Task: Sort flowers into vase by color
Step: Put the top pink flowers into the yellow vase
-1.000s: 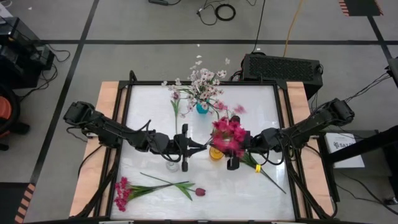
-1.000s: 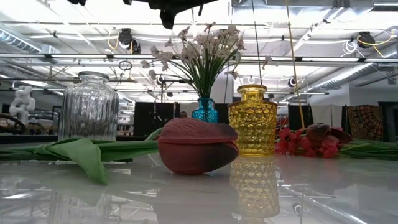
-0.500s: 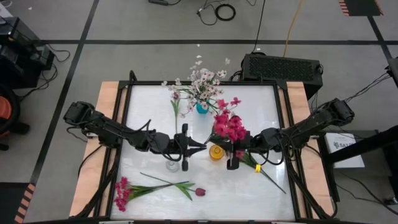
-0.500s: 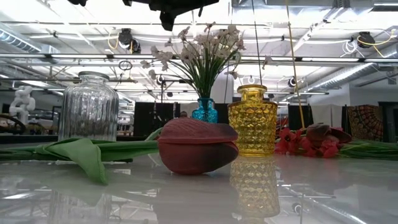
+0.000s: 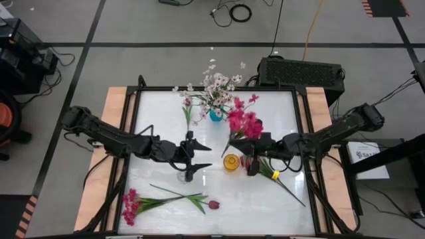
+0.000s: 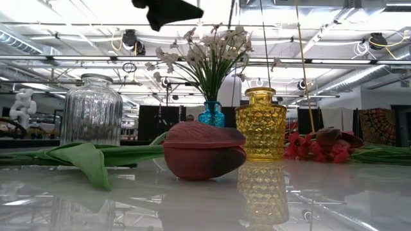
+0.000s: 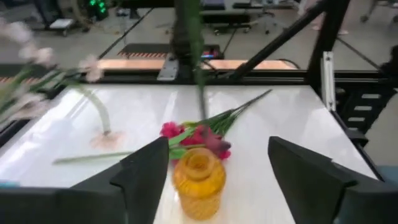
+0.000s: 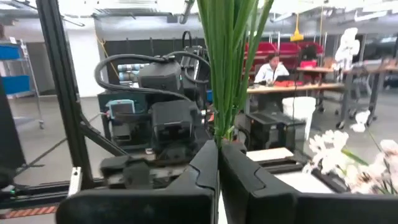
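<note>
Since the earlier frames, the left gripper (image 5: 199, 157) had drawn back toward its own side of the worktop (image 5: 279, 109) and spread its fingers, while the right gripper (image 5: 250, 154) had closed on the green stems of the magenta flower bunch (image 5: 244, 123) and carried it a little farther from the near edge. From above, the left gripper hovered beside the clear glass vase (image 5: 183, 176) with its fingers apart and nothing between them, and the right gripper stood just beside the yellow vase (image 5: 231, 161), the magenta blooms rising above it. White-pink blossom sprays (image 5: 216, 86) filled the blue vase (image 5: 216, 115) at the far side; another magenta cluster (image 5: 130, 204) and a maroon tulip (image 5: 213, 204) lay on the worktop near the front edge, and a further stem (image 5: 279, 182) lay close to the right gripper. At worktop height, the maroon tulip (image 6: 203, 150) lay in front, with the ribbed clear vase (image 6: 94, 110), the blue vase (image 6: 211, 113) with its white sprays (image 6: 209, 54), and the yellow vase (image 6: 260, 124) upright behind it, and red-magenta blooms (image 6: 318, 145) lying to one side. From the left wrist, the two dark fingers (image 7: 147, 180) stood wide apart and empty, the yellow vase (image 7: 198, 182) showing between them with a green stem (image 7: 189, 37) hanging above it. From the right wrist, the fingers (image 8: 205, 167) were pressed shut on a bundle of green stems (image 8: 229, 56) that stood upright.
</note>
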{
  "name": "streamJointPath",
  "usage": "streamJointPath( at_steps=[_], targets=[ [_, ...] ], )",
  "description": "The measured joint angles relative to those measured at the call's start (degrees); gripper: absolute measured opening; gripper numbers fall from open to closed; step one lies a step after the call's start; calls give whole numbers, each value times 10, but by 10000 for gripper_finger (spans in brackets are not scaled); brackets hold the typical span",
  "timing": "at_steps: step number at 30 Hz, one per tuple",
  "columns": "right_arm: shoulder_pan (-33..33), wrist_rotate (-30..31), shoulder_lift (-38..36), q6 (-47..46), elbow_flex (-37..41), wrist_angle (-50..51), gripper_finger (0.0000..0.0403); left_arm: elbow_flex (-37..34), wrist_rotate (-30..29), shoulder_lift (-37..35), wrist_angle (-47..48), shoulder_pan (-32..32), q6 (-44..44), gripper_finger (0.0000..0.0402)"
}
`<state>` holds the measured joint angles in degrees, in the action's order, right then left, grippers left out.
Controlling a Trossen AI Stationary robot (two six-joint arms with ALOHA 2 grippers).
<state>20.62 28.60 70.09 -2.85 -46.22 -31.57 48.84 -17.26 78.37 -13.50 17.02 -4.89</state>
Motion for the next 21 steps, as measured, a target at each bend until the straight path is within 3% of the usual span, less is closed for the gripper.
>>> streamJointPath(
  at_steps=[5,12,21],
  targets=[
    [4,5,-21,-48,0,90,0,0,-40,-38,33,0,-24,294],
    [-16,10,-21,-123,0,169,0,0,-41,-42,39,8,-23,294],
    [-16,31,-9,-156,0,195,0,0,-41,-42,45,11,-20,294]
  ],
)
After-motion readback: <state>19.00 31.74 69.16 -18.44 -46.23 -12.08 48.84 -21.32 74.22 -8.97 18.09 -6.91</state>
